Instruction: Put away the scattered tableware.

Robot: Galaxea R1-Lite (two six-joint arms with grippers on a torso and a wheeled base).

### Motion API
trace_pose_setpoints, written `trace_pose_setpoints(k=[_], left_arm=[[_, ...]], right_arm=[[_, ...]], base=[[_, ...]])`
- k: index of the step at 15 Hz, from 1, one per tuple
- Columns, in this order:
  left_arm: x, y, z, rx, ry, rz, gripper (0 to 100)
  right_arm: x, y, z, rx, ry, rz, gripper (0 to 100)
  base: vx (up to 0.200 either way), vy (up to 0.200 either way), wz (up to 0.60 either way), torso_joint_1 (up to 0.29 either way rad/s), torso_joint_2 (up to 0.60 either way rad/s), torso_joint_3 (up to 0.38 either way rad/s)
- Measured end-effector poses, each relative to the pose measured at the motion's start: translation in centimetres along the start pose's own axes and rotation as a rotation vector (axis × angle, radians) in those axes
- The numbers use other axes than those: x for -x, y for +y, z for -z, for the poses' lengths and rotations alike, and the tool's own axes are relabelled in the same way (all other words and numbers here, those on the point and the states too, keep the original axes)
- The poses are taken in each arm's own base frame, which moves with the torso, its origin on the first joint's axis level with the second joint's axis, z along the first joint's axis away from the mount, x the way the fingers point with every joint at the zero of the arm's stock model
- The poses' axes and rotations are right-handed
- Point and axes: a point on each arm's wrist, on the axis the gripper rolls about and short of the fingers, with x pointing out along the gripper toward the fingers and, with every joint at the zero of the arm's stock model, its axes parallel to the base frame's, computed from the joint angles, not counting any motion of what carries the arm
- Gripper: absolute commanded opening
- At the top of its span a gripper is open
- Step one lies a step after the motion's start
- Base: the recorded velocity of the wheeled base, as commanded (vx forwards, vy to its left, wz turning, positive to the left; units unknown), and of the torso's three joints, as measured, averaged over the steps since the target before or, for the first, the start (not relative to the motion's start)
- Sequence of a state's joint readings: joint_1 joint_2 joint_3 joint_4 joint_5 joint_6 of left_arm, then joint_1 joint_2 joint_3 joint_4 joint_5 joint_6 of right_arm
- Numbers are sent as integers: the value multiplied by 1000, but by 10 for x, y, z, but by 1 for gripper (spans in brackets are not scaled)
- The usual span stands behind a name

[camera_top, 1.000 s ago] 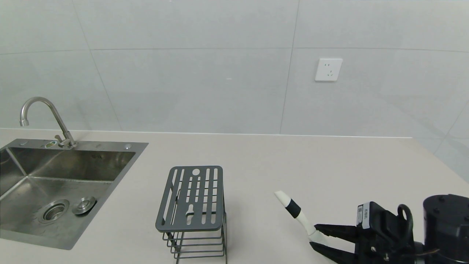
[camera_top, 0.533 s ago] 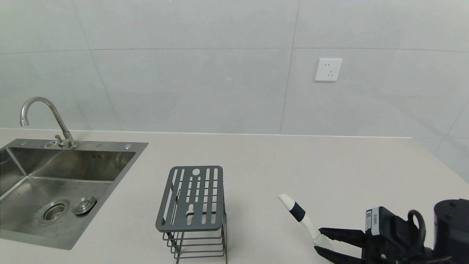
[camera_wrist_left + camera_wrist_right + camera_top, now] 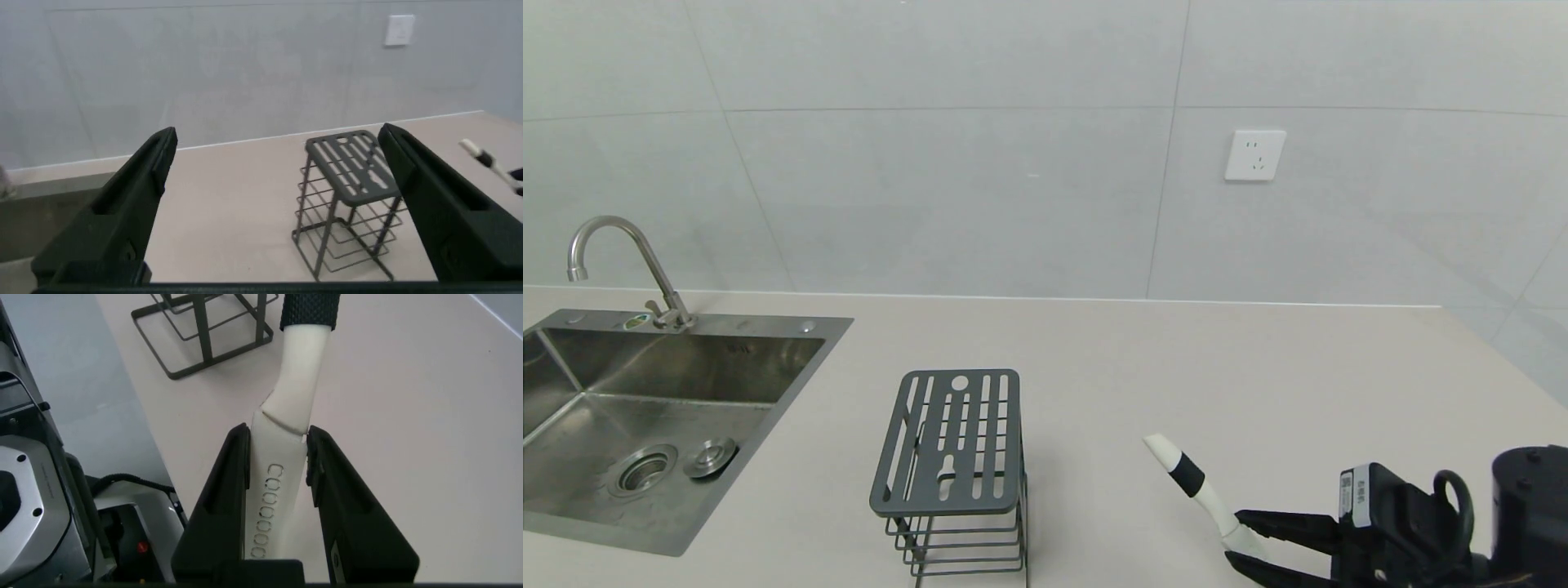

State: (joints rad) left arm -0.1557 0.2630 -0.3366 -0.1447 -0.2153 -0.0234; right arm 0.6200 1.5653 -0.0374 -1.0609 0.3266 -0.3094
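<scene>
R tool (image 3: 1235,536) clamped on white utensil (image 3: 1186,474) at perforated end, R of rack (image 3: 947,441), above desk (image 3: 1258,367); handle aimed rack-ward, I reckon for slotting in. L tool (image 3: 278,135) wide, facing rack.

White utensil (image 3: 1194,483) w/ black band; dk grey slotted rack (image 3: 947,500); black right tool (image 3: 1233,535).
</scene>
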Motion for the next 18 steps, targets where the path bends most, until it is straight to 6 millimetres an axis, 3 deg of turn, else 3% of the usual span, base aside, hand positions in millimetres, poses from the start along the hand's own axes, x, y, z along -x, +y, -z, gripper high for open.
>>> trace_pose_setpoints(k=[6,10,18], left_arm=[[-29,1,-21,68,11,291,100],[-50,-2,-15,106,93,603,100],[-103,-8,-19,221,94,817,100]], right_arm=[[-2,-1,-5,11,-31,-3,0],[-6,-8,-22,35,-111,7,0],[-4,-12,-44,84,-265,-39,0]], base=[[0,0,0,0,0,0],[0,0,0,0,0,0],[0,0,0,0,0,0]])
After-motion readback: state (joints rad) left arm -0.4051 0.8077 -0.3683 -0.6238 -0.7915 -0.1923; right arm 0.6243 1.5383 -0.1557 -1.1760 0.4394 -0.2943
